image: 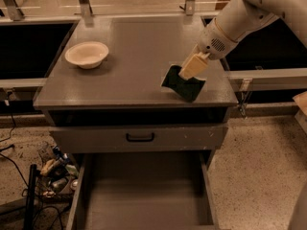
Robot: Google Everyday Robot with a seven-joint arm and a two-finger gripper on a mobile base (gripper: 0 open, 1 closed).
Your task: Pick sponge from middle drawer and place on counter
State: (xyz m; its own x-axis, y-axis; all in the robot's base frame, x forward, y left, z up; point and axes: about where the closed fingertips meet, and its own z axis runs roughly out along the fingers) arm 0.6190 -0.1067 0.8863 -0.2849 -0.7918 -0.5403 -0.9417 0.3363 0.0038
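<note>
- Sponge (184, 88): on the right near part of the desk (139, 56), close to its near edge and right edge. The dark green face is turned up and toward the camera. No yellow layer can be made out.
- Its long axis runs diagonally, from far-left to near-right. It sits tilted, with the far-right side raised. Cannot tell whether the low near corner touches the desk top or hangs just above it.
- Pincer (188, 74): the cream fingers are closed onto the sponge's far-right edge and grip it there. They cover that edge, so the contact line is hidden.
- Arm (240, 18): white, comes in from the upper right, cut off by the frame.
- Bowl (87, 54): pale, upright, on the far left of the desk, well apart from the sponge.
- Drawer front with black handle (140, 137): shut, below the desk top.
- Middle drawer (144, 195): pulled out below that, grey floor bare, its near end cut off by the frame.
- Cables and clutter (53, 174): on the floor to the left, too dim to identify.
</note>
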